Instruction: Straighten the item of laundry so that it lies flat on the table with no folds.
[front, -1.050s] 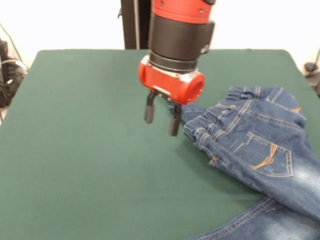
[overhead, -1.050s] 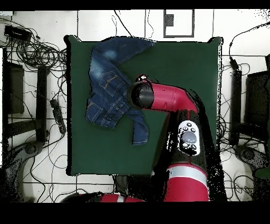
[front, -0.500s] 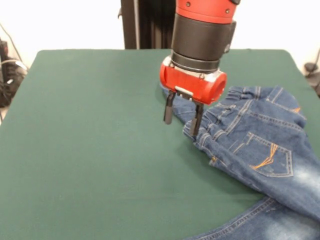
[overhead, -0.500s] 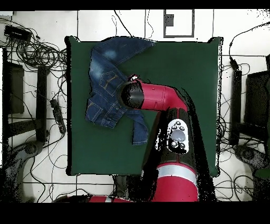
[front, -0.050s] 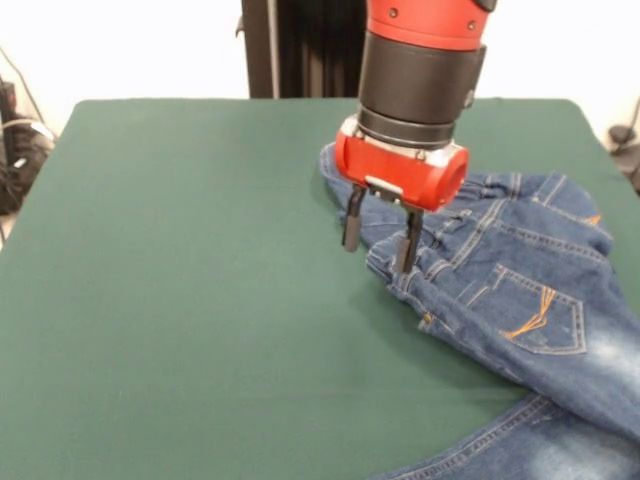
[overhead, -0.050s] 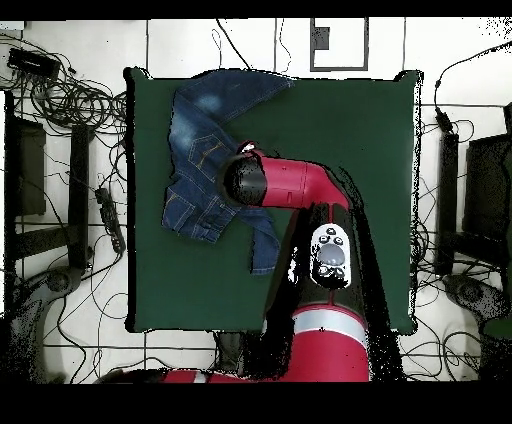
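Here there is one pair of jeans (front, -0.050s: 510, 290), one gripper (front, -0.050s: 379, 237) and one green tabletop (front, -0.050s: 180, 300). No brand, label or writing can be read on any of them; the only marking on the denim is orange stitching on both back pockets (front, -0.050s: 535, 315).

In the front view the jeans lie toward 3 to 5 o'clock of the tabletop, crumpled, with the gathered waistband turned toward the centre and a fold of denim bunched up under the arm. In the overhead view the jeans (overhead, -0.050s: 205, 160) sit toward 10 to 11 o'clock of the tabletop (overhead, -0.050s: 350, 130), with one leg running up toward 12 o'clock and another strip of denim trailing down toward 6 o'clock.

The gripper hangs from the single red and black arm (overhead, -0.050s: 290, 185) over the waistband edge, released, its two dark fingers (front, -0.050s: 352, 219) spread apart. One finger is beside the denim's edge, the other over the waistband; contact cannot be told.
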